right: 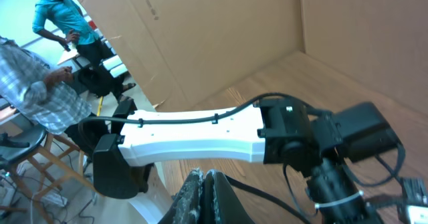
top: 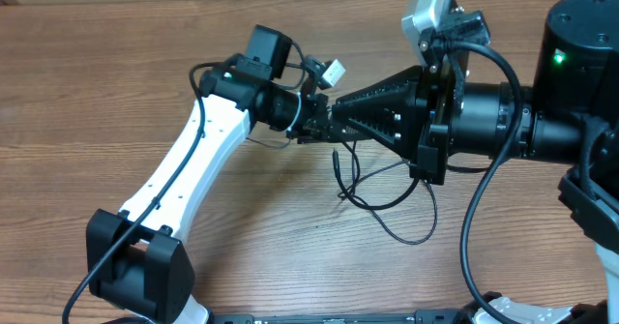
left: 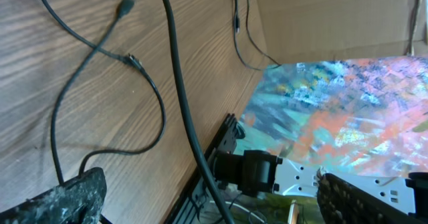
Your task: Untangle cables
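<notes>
Thin black cables [top: 387, 203] lie in loose loops on the wooden table, below where the two grippers meet. In the left wrist view the cables [left: 90, 57] cross on the wood, with one plug end [left: 126, 5] at the top and another plug [left: 236, 17] farther off. My left gripper [left: 208, 180] is wide open with a black cable between its fingers [left: 67, 197]. In the overhead view it [top: 311, 121] sits tip to tip with my right gripper [top: 338, 123]. The right gripper [right: 206, 177] is shut. A black cord [right: 267, 198] runs out from behind its right finger; a pinch cannot be seen.
A thicker black wire [left: 180, 83] crosses the left wrist view from top to bottom. The white left arm [right: 194, 138] spans the right wrist view. Cardboard walls [right: 221, 30] stand behind the table, and people [right: 47, 83] are beyond them.
</notes>
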`<state>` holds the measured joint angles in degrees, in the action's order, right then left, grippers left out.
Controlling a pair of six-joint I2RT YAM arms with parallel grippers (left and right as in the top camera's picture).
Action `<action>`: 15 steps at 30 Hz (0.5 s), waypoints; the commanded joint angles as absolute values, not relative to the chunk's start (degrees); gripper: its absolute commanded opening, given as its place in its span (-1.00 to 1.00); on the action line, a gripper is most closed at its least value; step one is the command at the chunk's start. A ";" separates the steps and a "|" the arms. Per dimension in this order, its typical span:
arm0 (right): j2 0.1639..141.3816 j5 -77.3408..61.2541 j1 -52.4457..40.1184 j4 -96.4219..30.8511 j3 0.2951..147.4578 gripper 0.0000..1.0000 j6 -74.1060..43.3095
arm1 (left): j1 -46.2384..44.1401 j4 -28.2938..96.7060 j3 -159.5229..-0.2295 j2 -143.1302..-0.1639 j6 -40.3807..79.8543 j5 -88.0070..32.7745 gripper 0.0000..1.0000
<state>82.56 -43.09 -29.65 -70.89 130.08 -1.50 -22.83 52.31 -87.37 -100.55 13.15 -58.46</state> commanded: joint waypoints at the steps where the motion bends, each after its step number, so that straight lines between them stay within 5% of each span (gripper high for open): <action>1: 82.74 -43.57 -29.56 -69.63 130.89 -0.92 -1.19 | -24.99 52.80 -88.23 -100.73 14.37 -56.01 0.89; 4: 82.74 -43.53 -29.56 -68.97 130.89 -0.92 -1.19 | -26.48 54.61 -88.23 -100.73 14.41 -51.44 0.51; 8: 82.74 -42.94 -29.56 -68.49 130.89 -0.92 -1.19 | -27.46 56.84 -88.23 -100.73 16.40 -45.28 -0.50; 9: 82.74 -42.92 -29.56 -68.42 130.89 -0.92 -1.19 | -27.44 57.32 -88.23 -100.73 17.21 -43.27 -0.92; 15: 82.74 -36.58 -29.56 -69.67 130.89 -0.92 -1.48 | -25.91 59.75 -88.23 -100.73 19.31 -35.88 -0.92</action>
